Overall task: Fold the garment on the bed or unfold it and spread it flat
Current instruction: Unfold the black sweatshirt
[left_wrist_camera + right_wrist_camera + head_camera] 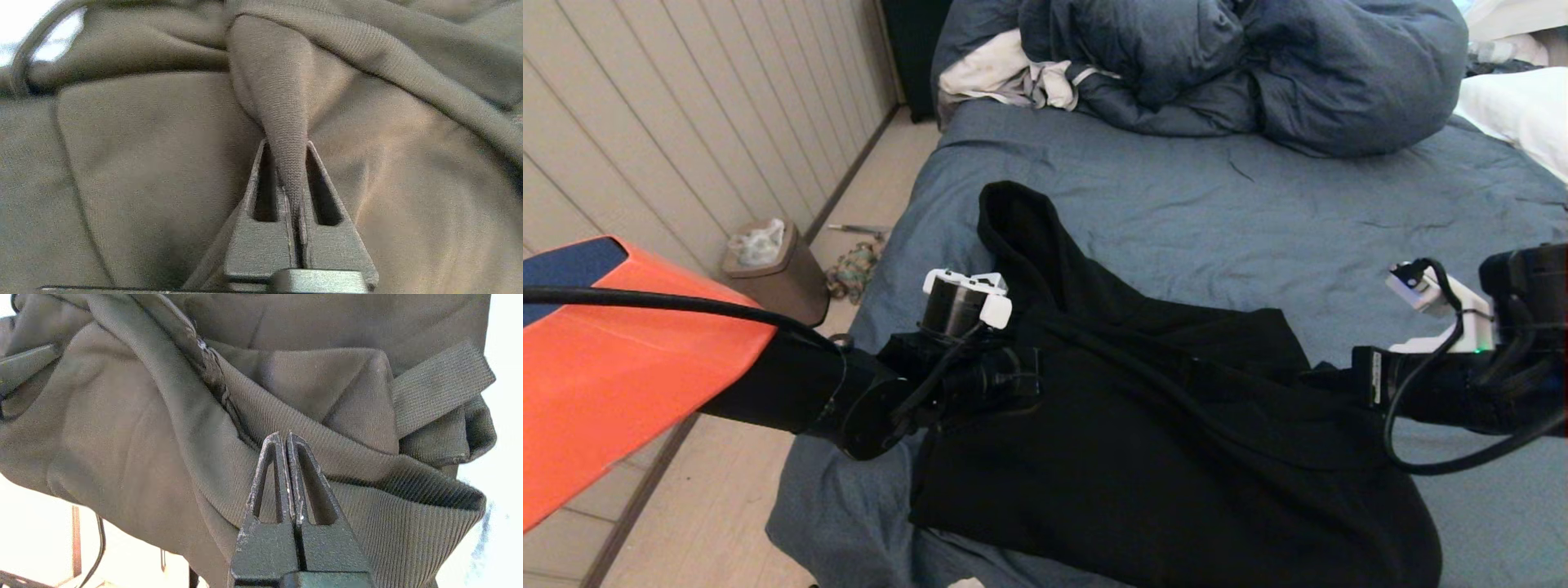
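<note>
Pale panelled wall (686, 122), light tiled floor (727, 506), brown bin (780, 273) beside it.

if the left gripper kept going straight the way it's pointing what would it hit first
Most likely more of the garment. The left gripper is shut on a pinched fold, and black fabric fills the view directly ahead of its tips. Depth there is hard to judge.

My 2 arms reach over the bed (1176, 188), one at each side of the black garment (1160, 441). My left gripper (1013, 384) sits at the garment's left edge, my right gripper (1347, 384) at its right edge. The hood points toward the dark blue duvet (1258, 73) bunched at the far end.
</note>
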### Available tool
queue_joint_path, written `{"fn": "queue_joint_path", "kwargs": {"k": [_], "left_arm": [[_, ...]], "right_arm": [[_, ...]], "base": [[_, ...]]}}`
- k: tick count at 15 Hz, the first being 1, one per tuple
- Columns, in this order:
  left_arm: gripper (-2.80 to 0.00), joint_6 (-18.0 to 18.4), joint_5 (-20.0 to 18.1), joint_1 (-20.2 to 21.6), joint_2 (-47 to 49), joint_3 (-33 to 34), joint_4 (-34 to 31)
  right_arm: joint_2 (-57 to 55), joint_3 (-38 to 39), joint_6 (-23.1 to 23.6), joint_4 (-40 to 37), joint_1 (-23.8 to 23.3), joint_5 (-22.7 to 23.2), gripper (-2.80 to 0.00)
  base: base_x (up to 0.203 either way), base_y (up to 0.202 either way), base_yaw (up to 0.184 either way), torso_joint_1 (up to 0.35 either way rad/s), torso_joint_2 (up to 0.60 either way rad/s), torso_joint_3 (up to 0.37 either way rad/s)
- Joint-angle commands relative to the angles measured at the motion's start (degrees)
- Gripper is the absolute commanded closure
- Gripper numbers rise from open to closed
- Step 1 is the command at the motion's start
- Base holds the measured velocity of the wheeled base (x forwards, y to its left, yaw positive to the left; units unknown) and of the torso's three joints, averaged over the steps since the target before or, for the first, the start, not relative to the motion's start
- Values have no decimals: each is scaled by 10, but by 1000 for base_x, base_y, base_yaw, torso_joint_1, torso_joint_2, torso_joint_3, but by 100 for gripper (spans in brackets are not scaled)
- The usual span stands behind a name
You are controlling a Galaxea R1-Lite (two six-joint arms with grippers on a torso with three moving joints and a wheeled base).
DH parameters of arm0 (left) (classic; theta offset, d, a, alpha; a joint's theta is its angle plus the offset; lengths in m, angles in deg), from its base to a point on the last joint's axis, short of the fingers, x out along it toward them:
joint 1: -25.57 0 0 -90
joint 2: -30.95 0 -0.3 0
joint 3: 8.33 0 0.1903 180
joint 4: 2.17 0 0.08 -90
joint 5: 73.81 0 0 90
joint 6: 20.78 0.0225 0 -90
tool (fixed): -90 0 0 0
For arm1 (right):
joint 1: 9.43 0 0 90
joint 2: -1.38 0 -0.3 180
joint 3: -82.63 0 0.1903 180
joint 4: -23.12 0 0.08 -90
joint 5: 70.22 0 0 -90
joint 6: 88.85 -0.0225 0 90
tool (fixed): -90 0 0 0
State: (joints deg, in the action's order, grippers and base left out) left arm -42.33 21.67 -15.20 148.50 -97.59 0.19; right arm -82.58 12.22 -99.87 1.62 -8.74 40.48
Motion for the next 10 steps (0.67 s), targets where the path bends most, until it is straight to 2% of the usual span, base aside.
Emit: {"fn": "queue_joint_path", "kwargs": {"k": [1, 5, 8, 10], "left_arm": [[0, -2, 1, -5, -17, 12, 3], [0, -2, -1, -10, -97, 86, 8], [0, -2, -16, -29, -199, 205, 9], [0, -6, -37, -61, -259, 288, 9]], "right_arm": [[-2, 1, 0, 1, 0, 1, 0], [0, 5, 0, 1, -1, 2, 0], [1, 11, 0, 7, 0, 2, 0], [2, 13, 0, 6, 0, 2, 0]], "base": [[0, 0, 0, 0, 0, 0], [0, 0, 0, 0, 0, 0], [0, 0, 0, 0, 0, 0], [0, 0, 0, 0, 0, 0]]}}
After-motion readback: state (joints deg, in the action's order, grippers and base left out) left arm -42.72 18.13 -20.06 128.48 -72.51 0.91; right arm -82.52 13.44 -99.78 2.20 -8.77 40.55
